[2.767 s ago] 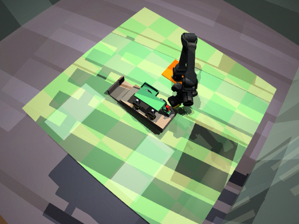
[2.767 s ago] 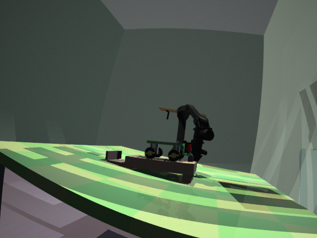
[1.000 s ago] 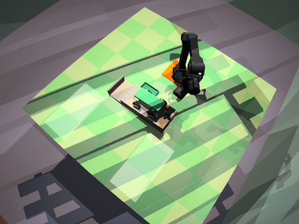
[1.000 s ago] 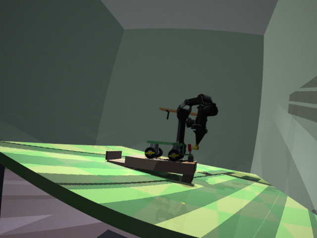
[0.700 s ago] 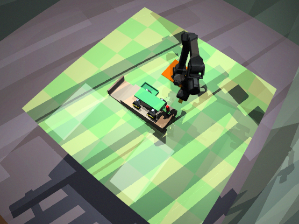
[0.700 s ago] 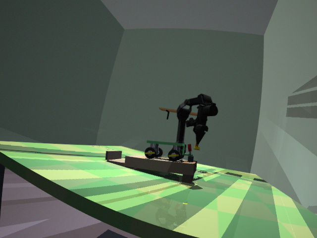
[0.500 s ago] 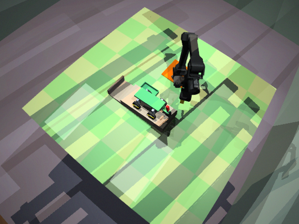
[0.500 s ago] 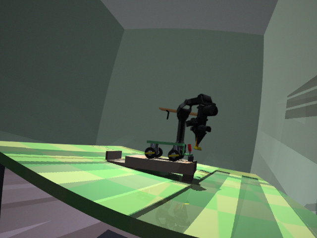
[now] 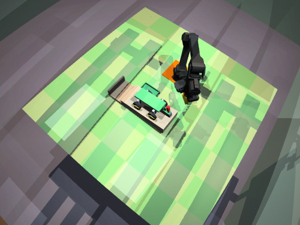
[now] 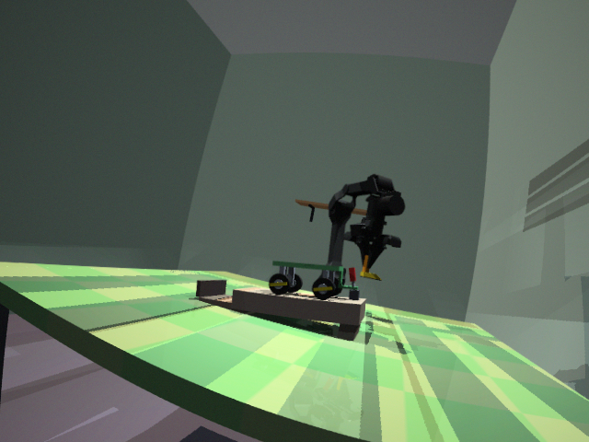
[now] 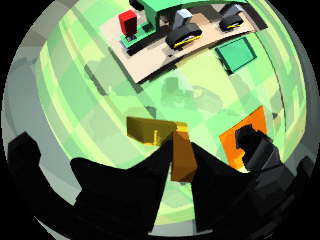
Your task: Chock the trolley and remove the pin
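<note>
pinching the yellow chock (image 9: 185, 98) (image 10: 370, 274) (image 11: 152, 131) by its orange handle (image 10: 365, 262) (image 11: 184, 157) — jaws (image 9: 193, 98) (image 10: 367, 267) closed on it, base beyond the tips

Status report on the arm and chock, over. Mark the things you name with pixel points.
Gripper (image 9: 187, 100) (image 10: 367, 267) (image 11: 179, 146) shut on chock (image 9: 185, 98) (image 10: 370, 275) (image 11: 150, 131), held clear of the ramp (image 9: 162, 126) (image 10: 304, 307) (image 11: 137, 70). Stop pin (image 9: 168, 108) (image 10: 352, 274) (image 11: 128, 23) in at uphill end. Trolley (image 9: 150, 99) (image 10: 306, 265) (image 11: 182, 7) unchocked.

The trolley (image 9: 150, 99) (image 10: 307, 266) (image 11: 185, 7) stands on the ramp (image 9: 145, 116) (image 10: 299, 306) (image 11: 145, 67), with the tray (image 9: 156, 91) (image 11: 236, 55) just beside it.
</note>
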`<state>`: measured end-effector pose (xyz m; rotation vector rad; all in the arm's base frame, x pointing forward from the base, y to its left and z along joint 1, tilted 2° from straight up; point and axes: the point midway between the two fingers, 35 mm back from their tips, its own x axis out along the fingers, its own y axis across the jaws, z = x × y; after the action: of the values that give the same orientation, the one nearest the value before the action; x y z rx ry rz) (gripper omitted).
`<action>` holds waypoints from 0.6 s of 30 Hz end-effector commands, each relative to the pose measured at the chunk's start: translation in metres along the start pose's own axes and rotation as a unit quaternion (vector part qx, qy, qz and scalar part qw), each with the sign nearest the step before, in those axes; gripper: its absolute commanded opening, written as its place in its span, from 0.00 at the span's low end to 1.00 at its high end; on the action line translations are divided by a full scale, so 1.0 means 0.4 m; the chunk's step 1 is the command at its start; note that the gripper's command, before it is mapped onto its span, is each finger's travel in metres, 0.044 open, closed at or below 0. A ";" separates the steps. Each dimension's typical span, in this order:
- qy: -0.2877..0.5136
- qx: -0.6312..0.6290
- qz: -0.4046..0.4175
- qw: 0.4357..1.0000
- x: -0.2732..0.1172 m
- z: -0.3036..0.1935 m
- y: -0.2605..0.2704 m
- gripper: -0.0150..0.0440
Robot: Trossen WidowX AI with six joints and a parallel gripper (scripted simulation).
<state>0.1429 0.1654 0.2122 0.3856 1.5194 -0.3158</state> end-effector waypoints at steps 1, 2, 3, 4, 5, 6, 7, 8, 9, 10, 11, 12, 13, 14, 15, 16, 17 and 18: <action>0.001 -0.062 -0.001 0.998 0.000 0.000 -0.001 0.25; 0.001 -0.079 -0.001 0.997 0.000 0.000 -0.001 0.25; 0.001 -0.096 -0.002 0.995 0.000 0.000 -0.001 0.25; 0.001 -0.113 -0.002 0.994 0.000 0.000 -0.001 0.25; 0.001 -0.130 -0.002 0.992 0.000 0.000 -0.001 0.25; 0.001 -0.147 -0.002 0.989 0.000 0.000 -0.001 0.25; 0.001 -0.164 -0.002 0.986 0.000 0.000 -0.001 0.25; 0.001 -0.181 -0.002 0.984 0.000 0.000 -0.001 0.25; 0.001 -0.198 -0.002 0.980 0.000 0.000 -0.001 0.25; 0.001 -0.214 -0.002 0.977 0.000 0.000 -0.001 0.25; 0.001 -0.231 -0.002 0.973 0.000 0.000 -0.001 0.25; 0.001 -0.248 -0.002 0.969 0.000 0.000 -0.001 0.25; 0.001 -0.265 -0.002 0.964 0.000 0.000 -0.001 0.25; 0.001 -0.281 -0.002 0.960 0.000 0.000 -0.001 0.25; 0.001 -0.298 -0.002 0.955 0.000 0.000 -0.001 0.25; 0.001 -0.311 -0.002 0.950 0.000 0.000 -0.001 0.25; 0.001 -0.319 -0.002 0.948 0.000 0.000 0.000 0.25; 0.001 -0.322 -0.002 0.947 0.000 0.000 0.000 0.25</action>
<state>0.1428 0.1655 0.2122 -0.0913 1.5345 0.1449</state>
